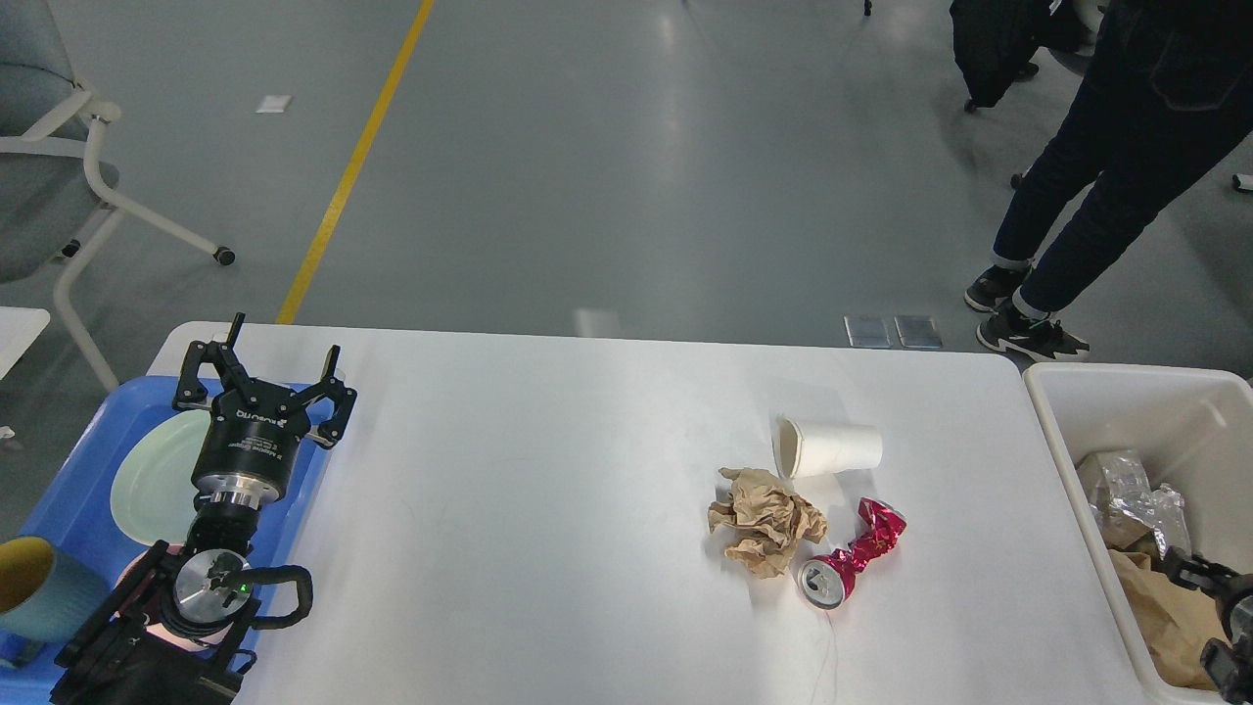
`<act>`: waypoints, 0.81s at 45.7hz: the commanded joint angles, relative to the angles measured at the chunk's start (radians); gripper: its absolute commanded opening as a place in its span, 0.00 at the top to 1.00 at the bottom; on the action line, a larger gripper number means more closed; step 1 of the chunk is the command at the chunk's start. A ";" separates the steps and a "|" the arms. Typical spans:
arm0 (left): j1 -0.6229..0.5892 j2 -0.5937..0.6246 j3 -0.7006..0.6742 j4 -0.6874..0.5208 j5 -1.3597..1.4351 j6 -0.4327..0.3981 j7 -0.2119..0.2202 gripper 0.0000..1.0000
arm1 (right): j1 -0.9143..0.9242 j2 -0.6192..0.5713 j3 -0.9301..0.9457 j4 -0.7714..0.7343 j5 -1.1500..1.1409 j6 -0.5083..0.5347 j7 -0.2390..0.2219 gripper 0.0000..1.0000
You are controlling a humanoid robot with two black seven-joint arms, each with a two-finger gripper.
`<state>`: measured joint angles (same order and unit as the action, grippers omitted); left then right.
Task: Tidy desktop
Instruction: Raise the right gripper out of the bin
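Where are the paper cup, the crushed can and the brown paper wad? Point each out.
paper cup (832,448): head view, middle of its side wall.
crushed can (854,554): head view, its twisted red body.
brown paper wad (765,521): head view, centre of the crumple.

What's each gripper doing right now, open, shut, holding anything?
Left gripper: open, empty, above the blue plastic tray's edge.
Right gripper: cannot be told; only a dark part shows over the off-white plastic bin.
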<state>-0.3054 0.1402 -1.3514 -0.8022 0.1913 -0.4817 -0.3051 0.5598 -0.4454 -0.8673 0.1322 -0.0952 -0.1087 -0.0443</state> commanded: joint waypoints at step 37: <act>0.000 0.001 0.000 0.000 0.000 0.000 0.000 0.04 | 1.928 0.039 -0.510 1.518 -0.230 0.992 -0.075 0.00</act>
<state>-0.3051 0.1401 -1.3514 -0.8023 0.1923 -0.4817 -0.3054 2.3060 -0.4113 -1.3660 1.4695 -0.4037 0.9119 -0.1249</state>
